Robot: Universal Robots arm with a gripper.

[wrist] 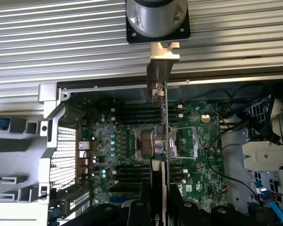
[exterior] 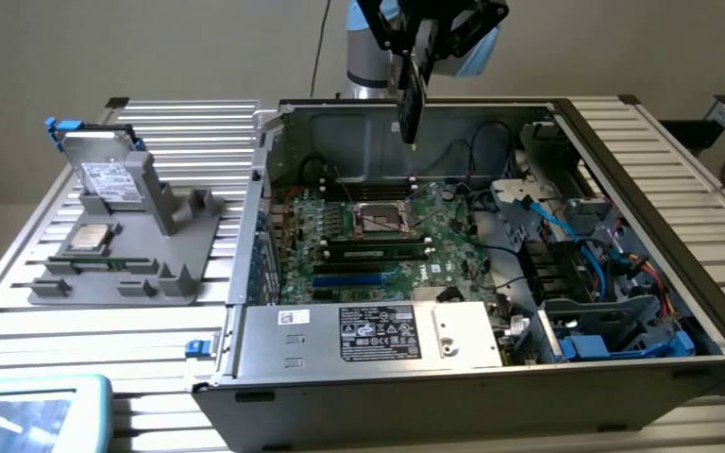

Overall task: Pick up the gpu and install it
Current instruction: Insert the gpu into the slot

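My gripper (exterior: 422,36) hangs above the open computer case (exterior: 275,170) and is shut on the gpu (exterior: 408,99). The thin dark card points straight down, its lower tip above the back of the motherboard (exterior: 445,212), well clear of it. In the wrist view the gpu (wrist: 159,77) is seen edge-on, with its metal bracket at the far end. It runs across the CPU socket (wrist: 153,141) below, and my gripper (wrist: 156,209) clamps its near end. Blue expansion slots (exterior: 350,280) lie on the board nearer the power supply (exterior: 362,330).
A grey holder (exterior: 148,274) at the exterior view's left carries a silver hard drive (exterior: 105,175) and a square CPU chip (exterior: 90,238). Drive cages and blue cables (exterior: 589,274) fill the case's right side. A teal-framed screen (exterior: 23,411) sits at the lower left corner.
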